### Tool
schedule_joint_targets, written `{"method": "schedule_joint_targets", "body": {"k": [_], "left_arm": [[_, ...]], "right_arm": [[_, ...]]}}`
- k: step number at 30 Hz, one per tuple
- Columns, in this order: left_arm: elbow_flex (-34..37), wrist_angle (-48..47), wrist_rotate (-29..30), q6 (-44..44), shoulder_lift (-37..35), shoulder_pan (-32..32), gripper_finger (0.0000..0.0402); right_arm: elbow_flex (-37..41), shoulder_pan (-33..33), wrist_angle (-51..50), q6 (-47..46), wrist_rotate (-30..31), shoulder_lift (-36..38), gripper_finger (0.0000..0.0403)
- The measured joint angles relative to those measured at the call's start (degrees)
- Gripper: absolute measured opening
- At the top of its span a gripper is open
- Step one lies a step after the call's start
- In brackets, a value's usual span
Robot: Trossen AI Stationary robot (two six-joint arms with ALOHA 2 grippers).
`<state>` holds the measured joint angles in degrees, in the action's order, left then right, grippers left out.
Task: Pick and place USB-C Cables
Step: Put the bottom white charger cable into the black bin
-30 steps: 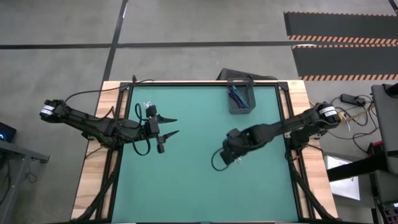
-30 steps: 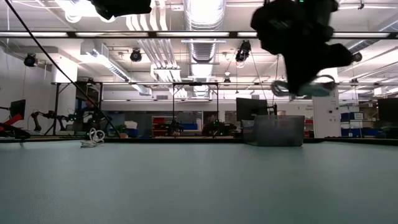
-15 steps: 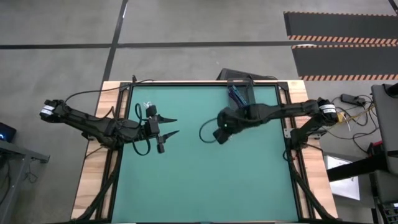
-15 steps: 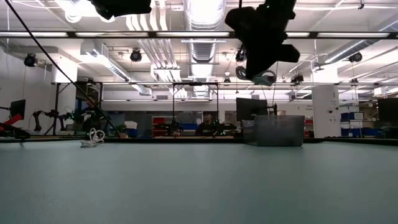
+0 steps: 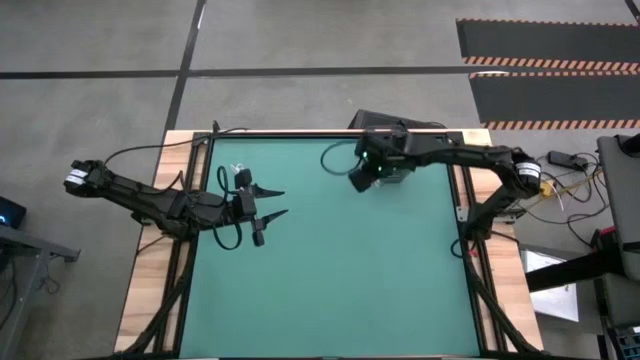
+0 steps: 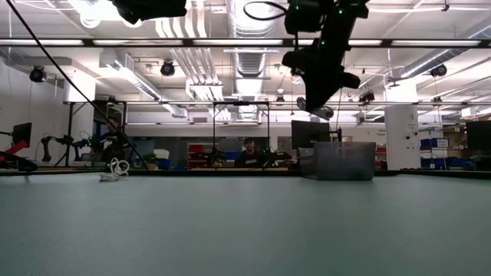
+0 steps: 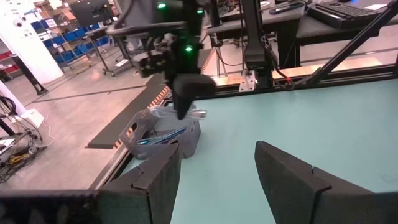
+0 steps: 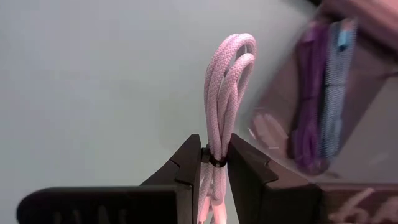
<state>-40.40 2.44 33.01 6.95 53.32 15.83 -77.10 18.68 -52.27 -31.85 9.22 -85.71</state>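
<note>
Pale braided cable (image 8: 227, 93) sits pinched in the right gripper (image 8: 214, 163) just beside the grey bin (image 5: 388, 158) at the table's far edge, while the left gripper (image 5: 275, 203) waits partly open.

One camera looks straight down on the green table (image 5: 330, 260), another skims level across it, and both share the grey bin (image 5: 392, 170), seen also from each wrist.
</note>
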Motion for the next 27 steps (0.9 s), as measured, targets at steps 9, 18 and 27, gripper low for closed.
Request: {"method": "schedule_joint_targets", "body": {"k": [9,18,27], "left_arm": [[0.0,0.0,0.0,0.9,0.0,0.0,0.019],[0.0,0.0,0.0,1.0,0.0,0.0,0.0189],[0.0,0.0,0.0,1.4,0.0,0.0,0.0189]], "right_arm": [[-0.1,9.4,0.7,6.2,1.0,0.0,0.005],[-1.1,17.2,-2.5,8.9,0.6,-2.5,0.005],[-8.1,21.5,-9.5,12.8,-2.3,-10.7,0.005]]}}
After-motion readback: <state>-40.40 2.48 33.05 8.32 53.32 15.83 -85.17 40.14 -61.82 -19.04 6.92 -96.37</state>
